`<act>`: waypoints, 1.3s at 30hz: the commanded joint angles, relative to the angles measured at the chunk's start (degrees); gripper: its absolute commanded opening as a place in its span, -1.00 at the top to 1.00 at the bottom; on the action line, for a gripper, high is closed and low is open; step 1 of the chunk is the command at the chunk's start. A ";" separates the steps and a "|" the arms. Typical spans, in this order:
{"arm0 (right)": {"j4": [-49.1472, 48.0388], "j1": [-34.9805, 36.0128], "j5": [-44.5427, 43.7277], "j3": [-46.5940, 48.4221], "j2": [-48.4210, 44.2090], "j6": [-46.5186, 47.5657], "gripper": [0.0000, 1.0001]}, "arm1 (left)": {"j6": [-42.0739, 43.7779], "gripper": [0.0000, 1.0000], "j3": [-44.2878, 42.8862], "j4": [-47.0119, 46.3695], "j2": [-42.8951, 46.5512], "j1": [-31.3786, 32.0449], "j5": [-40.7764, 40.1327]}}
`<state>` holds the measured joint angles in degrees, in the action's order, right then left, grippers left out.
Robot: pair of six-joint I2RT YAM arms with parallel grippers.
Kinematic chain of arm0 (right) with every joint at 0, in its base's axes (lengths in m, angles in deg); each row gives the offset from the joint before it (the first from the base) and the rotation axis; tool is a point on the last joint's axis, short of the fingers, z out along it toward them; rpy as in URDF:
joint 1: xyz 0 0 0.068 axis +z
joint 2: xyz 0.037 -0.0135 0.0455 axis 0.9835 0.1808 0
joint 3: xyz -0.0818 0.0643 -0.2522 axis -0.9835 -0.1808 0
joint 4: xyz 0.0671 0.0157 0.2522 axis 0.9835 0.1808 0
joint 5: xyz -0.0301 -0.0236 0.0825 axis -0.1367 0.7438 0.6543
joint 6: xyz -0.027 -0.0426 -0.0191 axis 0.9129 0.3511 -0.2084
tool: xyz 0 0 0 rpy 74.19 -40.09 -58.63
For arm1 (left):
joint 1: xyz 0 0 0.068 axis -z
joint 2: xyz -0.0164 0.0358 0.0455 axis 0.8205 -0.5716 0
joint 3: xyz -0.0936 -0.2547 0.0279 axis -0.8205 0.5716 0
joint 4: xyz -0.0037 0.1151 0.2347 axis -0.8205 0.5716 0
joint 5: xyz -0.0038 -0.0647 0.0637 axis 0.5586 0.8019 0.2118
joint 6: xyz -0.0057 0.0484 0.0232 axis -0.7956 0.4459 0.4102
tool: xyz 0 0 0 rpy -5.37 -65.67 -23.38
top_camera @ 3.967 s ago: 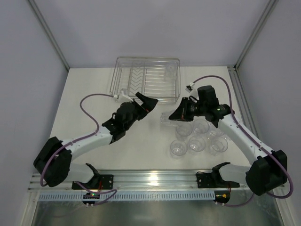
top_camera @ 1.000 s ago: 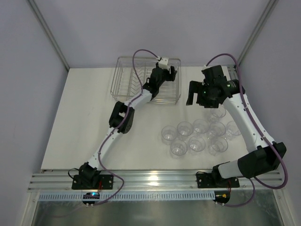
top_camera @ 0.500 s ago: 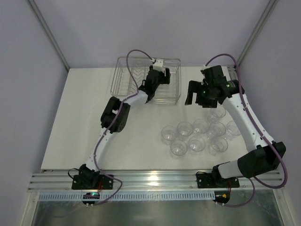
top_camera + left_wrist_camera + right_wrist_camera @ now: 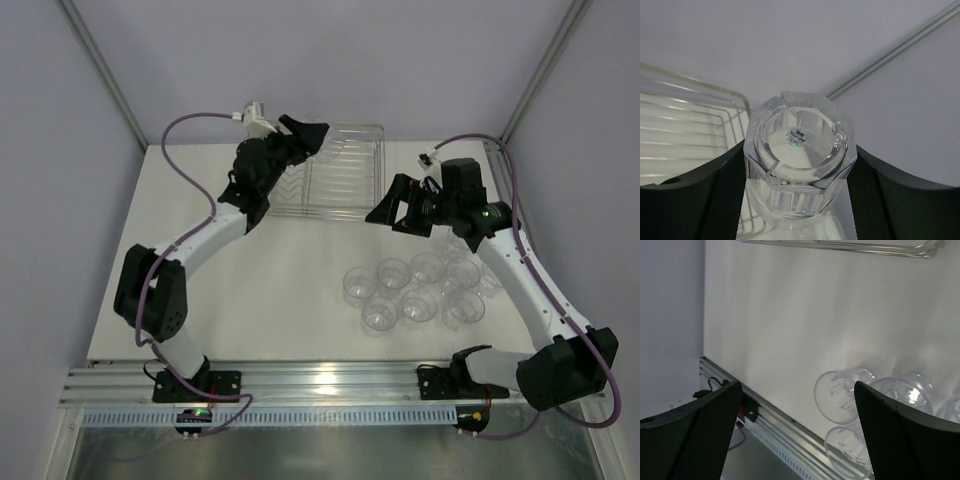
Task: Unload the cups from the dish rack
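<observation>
In the left wrist view a clear cup (image 4: 799,150) sits between my two black fingers (image 4: 722,200), its faceted base and small sticker facing the camera. My left gripper (image 4: 800,160) is shut on it. From above, the left gripper (image 4: 303,135) hangs over the back left part of the wire dish rack (image 4: 345,192); the cup hardly shows there. Part of the rack (image 4: 685,130) lies behind the held cup. My right gripper (image 4: 388,211) stands open and empty just right of the rack. Several cups (image 4: 391,272) stand grouped on the table below it.
Through the open right gripper (image 4: 797,385) I see grouped cups (image 4: 840,396), the rack's front rim (image 4: 840,245) at the top, and the metal rail (image 4: 785,427) along the table's near edge. Frame posts and grey walls close in the back corners.
My left gripper has swung from the rack's right part to its back left, carrying the cup. The right gripper has turned and shifted slightly left and nearer.
</observation>
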<state>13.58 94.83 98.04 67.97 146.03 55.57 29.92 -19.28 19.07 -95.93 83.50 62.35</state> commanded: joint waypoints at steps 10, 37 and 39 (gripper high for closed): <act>-30.43 5.31 18.42 -15.62 -7.47 -14.94 -0.90 | -34.52 0.99 40.90 -17.94 19.54 -0.50 12.41; -43.54 17.27 15.78 -14.48 5.36 -20.83 0.57 | -38.56 0.99 53.75 -11.78 33.01 12.68 4.85; -43.89 17.27 15.78 -14.92 5.36 -21.01 0.84 | -38.83 0.99 53.14 -13.63 30.64 13.47 5.11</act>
<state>-21.79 111.22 113.16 52.06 150.97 34.65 -10.47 36.22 8.74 -62.92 93.79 63.55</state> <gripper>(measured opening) 0.152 0.693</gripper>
